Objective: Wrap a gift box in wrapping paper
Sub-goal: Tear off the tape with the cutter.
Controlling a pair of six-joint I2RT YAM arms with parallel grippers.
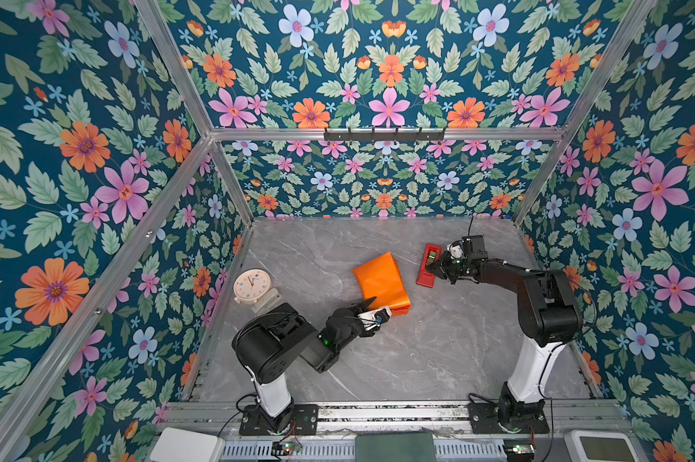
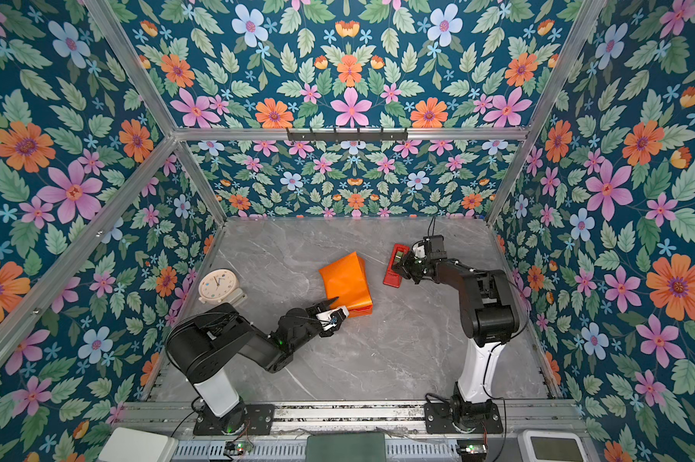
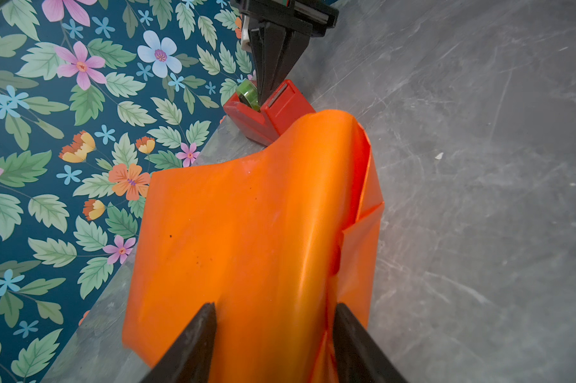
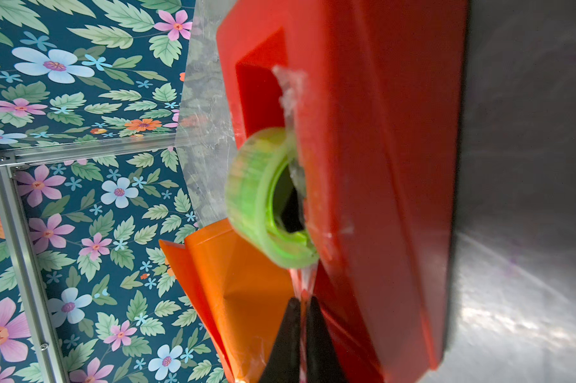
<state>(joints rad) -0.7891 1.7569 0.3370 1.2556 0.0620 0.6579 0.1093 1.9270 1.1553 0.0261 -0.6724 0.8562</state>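
Right gripper is pressed together at the red tape dispenser, seemingly pinching the clear tape end below the green roll. Left gripper has its jaws apart astride the near end of the wrapping paper, which lies folded into a boxy bundle on the grey table; whether they clamp it I cannot tell.

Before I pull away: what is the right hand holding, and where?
The right hand is shut on the loose end of the tape, just off the red dispenser.
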